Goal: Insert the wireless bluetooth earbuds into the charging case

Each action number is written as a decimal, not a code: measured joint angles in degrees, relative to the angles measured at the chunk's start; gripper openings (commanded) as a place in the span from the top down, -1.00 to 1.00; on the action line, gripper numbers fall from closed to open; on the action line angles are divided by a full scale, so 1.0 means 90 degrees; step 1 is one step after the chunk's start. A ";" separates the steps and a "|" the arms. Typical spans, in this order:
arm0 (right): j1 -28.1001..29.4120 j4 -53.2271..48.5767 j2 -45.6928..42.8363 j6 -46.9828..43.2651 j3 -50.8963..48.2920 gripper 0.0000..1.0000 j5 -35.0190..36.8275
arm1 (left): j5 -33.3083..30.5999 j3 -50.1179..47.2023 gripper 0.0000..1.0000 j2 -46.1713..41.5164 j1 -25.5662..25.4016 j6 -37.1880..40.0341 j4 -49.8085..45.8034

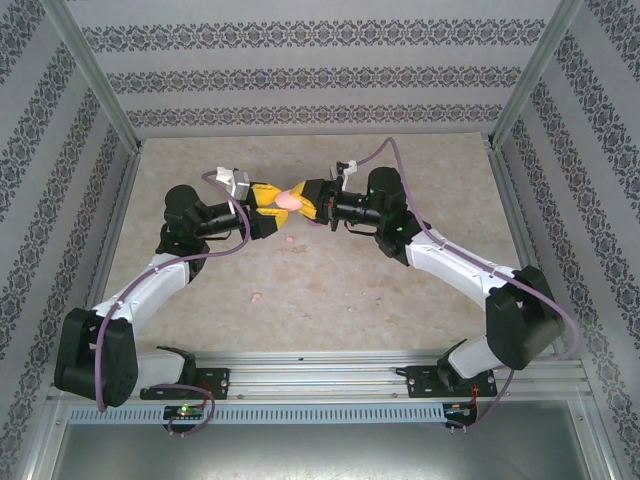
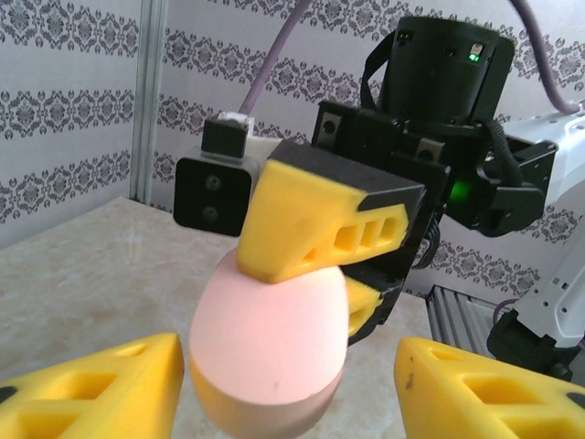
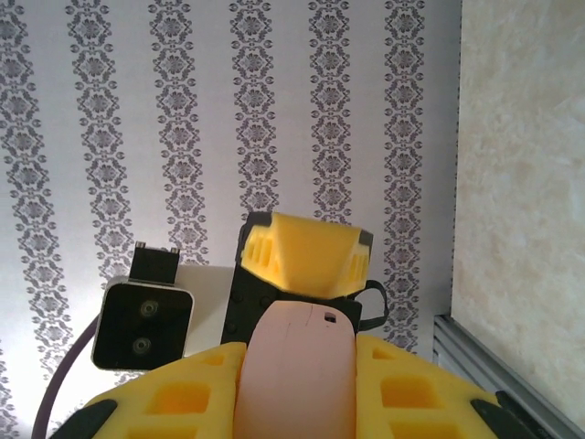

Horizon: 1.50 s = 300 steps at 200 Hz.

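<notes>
Aloft, arms meet: right pincer (image 1: 300, 201) clamps pink case (image 2: 274, 338); left pincer (image 1: 276, 200) flanks it, apart.

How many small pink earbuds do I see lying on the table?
2. The first bud lies on the table near the raised pink case; the second bud lies closer to the table's near edge. Others may be hidden.

Damask-striped wallpaper walls (image 1: 320, 75), beige marble tabletop (image 1: 400, 290), aluminium frame (image 1: 93, 70)
</notes>
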 measured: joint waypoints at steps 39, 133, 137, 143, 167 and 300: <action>0.0000 0.0306 0.0075 0.0231 0.0000 0.79 -0.0083 | -0.0034 -0.0019 -0.26 0.0163 -0.0032 -0.0158 0.0410; 0.0000 0.0559 0.0197 0.0449 0.0002 0.79 -0.0233 | -0.0097 -0.0151 -0.11 0.0517 -0.0085 -0.0539 0.0974; 0.0000 0.0588 0.0204 0.0454 0.0002 0.79 -0.0236 | -0.0097 -0.0151 -0.09 0.0517 -0.0085 -0.0551 0.0981; 0.0000 0.0627 0.0211 0.0469 0.0002 0.79 -0.0236 | -0.0095 -0.0151 -0.06 0.0520 -0.0085 -0.0576 0.1001; 0.0000 0.0721 0.0219 0.0500 0.0002 0.79 -0.0228 | -0.0073 -0.0151 0.13 0.0525 -0.0112 -0.0658 0.1139; 0.0000 0.0818 0.0257 0.0551 -0.0015 0.78 -0.0274 | -0.0017 -0.0151 0.17 0.0685 -0.0121 -0.1112 0.1744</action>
